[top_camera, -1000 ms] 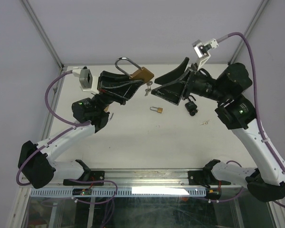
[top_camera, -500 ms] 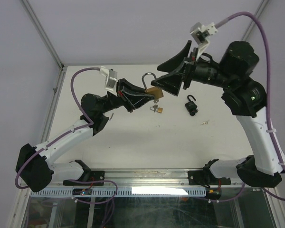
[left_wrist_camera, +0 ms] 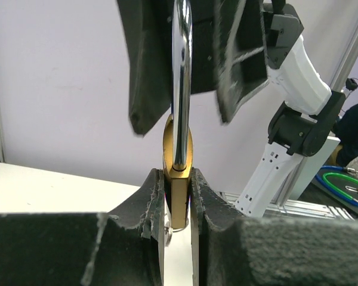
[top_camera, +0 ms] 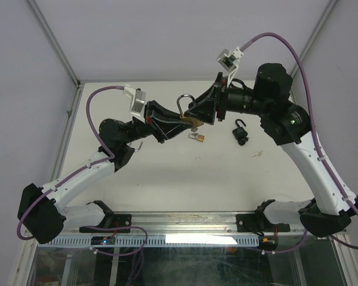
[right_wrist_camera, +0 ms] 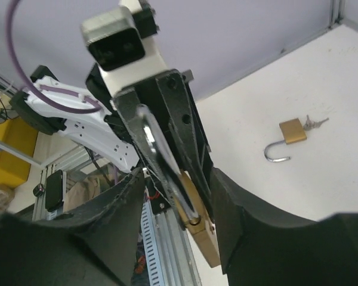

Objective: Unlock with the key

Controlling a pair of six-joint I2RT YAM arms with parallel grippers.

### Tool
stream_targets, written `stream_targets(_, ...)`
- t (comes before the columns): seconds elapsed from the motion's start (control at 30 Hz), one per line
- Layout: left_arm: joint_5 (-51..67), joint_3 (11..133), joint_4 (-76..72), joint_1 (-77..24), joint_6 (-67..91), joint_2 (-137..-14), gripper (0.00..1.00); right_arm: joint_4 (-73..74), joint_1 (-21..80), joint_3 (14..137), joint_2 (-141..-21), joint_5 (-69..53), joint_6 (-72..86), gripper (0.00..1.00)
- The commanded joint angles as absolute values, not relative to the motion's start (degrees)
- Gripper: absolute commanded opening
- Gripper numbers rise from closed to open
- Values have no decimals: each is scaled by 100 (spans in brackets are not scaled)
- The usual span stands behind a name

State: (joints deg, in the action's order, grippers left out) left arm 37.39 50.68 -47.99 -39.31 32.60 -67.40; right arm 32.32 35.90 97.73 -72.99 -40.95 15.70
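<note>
A brass padlock (top_camera: 191,121) with a tall silver shackle (left_wrist_camera: 180,89) is held upright in the air above the table. My left gripper (top_camera: 180,123) is shut on its body (left_wrist_camera: 178,196). A small silver key (left_wrist_camera: 166,232) on a ring hangs at the lock's underside, between the left fingers. My right gripper (top_camera: 198,112) has come from the right, and its jaws stand apart on either side of the lock and shackle, with gaps showing. In the right wrist view the brass padlock (right_wrist_camera: 206,241) lies between the right gripper's (right_wrist_camera: 179,179) fingers.
On the white table (top_camera: 167,173) lie a small brass padlock (top_camera: 197,137) with its shackle open and keys attached, a black padlock (top_camera: 241,132), and a tiny loose key (top_camera: 257,154). The small brass padlock (right_wrist_camera: 292,132) also shows in the right wrist view. Walls enclose the back and sides.
My left arm swung the brass padlock toward the middle and turned it upright. My right gripper moved left over it, and its jaws narrowed around the lock.
</note>
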Motion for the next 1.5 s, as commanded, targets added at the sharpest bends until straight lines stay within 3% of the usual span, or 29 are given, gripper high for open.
stream_targets(0.0,3851,5183,-5285,-3917,3326,-6557,0,2564,3580,9828,-7014,-4043,1719,51)
stream_targets(0.13,3890,5244,-5250,-3915,3344,-6609,0,2638,3580,10052,-7223,-4236,1755,41)
stream_targets(0.3,3836,5246,-5331,-3920,3392,-6601,0,2582,3577,9982,-7182,-4271,1720,0)
stream_targets(0.5,3648,5108,-5568,-3920,3738,-6628,1,1821,3560,9699,-6983,-4244,2054,0)
stream_targets(0.6,3767,5056,-5528,-3925,3656,-6653,46,1857,3489,9967,-7152,-4606,2152,0)
stream_targets(0.83,4065,4882,-4963,-3899,2724,-6431,98,2487,3343,10294,-7228,-4358,2180,0)
stream_targets(0.87,4165,4823,-4867,-3890,2432,-6357,99,2521,3297,10315,-7232,-4246,2308,0)
stream_targets(1.0,4767,4710,-3519,-3658,-309,-5842,99,3843,3165,11046,-7560,-3693,2461,0)
stream_targets(1.1,4858,5132,-1529,-3539,-2742,-5504,99,5251,3171,11456,-7829,-3060,2318,0)
stream_targets(1.27,5457,6628,2121,-3498,-6623,-5748,99,5992,3164,11478,-8199,-3010,2520,0)
stream_targets(1.37,5343,7500,3812,-3577,-9124,-6119,99,6271,3172,11739,-8566,-3083,2629,0)
stream_targets(1.47,4499,8327,5166,-4062,-11254,-6667,99,6316,3216,11797,-8739,-3132,2736,0)
